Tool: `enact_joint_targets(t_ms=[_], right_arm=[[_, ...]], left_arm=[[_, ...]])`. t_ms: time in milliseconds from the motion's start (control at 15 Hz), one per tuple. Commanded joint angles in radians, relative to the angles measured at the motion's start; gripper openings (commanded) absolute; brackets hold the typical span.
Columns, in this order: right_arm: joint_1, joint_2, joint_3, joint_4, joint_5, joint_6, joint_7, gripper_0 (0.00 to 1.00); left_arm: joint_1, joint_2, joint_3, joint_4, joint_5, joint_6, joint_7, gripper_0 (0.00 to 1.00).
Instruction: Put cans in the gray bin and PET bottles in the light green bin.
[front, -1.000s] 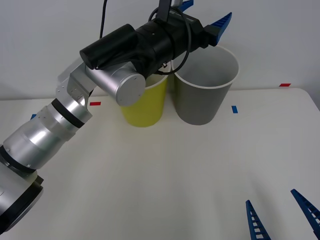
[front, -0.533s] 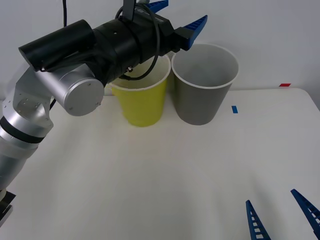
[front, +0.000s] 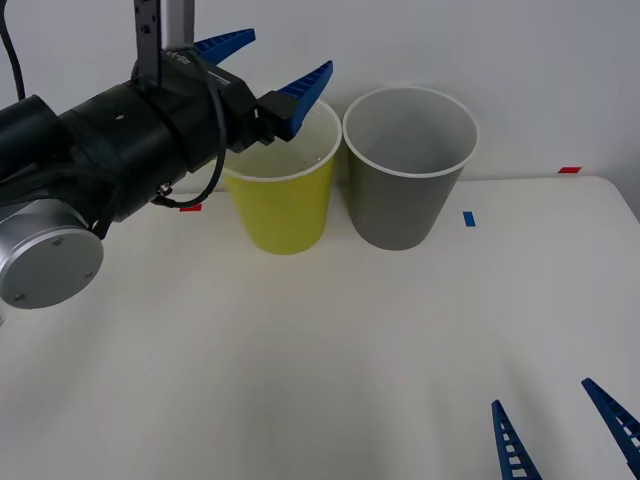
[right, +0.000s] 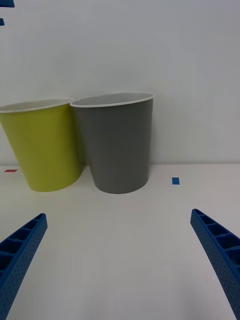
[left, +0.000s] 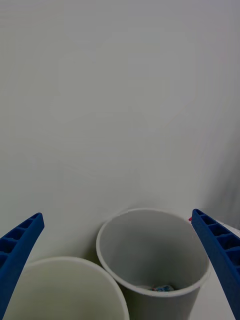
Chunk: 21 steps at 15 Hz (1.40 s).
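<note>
Now the can (left: 163, 288) lies inside the gray bin (left: 150, 240), to the right of the left claw (front: 268, 70).

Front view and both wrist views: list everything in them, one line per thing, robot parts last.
gray bin: one, dark gray with white rim, far side of the table, right of the green one.
light green bin: one, yellow-green with white rim, touching or nearly touching the gray bin's left side.
can: one, blue, lying at the bottom of the gray bin.
tape marks: blue and red, on the white table.
left gripper: blue fingers, open, raised above the light green bin's left rim.
right gripper: blue fingers, open, low at the table's near right.
</note>
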Motion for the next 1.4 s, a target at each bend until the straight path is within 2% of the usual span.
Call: enact_joint_targets(t_ms=[67,267,533,1000,1200,1400], right_arm=[[0.0,0.0,0.0,0.0,0.0,0.0,0.0,1.0],[0.0,0.0,0.0,0.0,0.0,0.0,0.0,1.0],[0.0,0.0,0.0,0.0,0.0,0.0,0.0,1.0],[0.0,0.0,0.0,0.0,0.0,0.0,0.0,1.0],[0.0,0.0,0.0,0.0,0.0,0.0,0.0,1.0],[0.0,0.0,0.0,0.0,0.0,0.0,0.0,1.0]], left_arm=[[0.137,0.038,0.076,-0.089,-0.001,-0.009,-0.004,1.0],[0.297,0.047,0.168,-0.157,-0.015,-0.042,-0.014,1.0],[0.507,0.049,0.211,-0.169,-0.03,-0.226,-0.031,1.0],[0.805,0.047,0.217,-0.169,-0.064,-0.522,-0.074,1.0],[0.918,0.044,0.178,-0.167,-0.087,-0.624,-0.093,1.0],[1.055,0.012,0.142,-0.167,-0.159,-0.696,-0.14,1.0]])
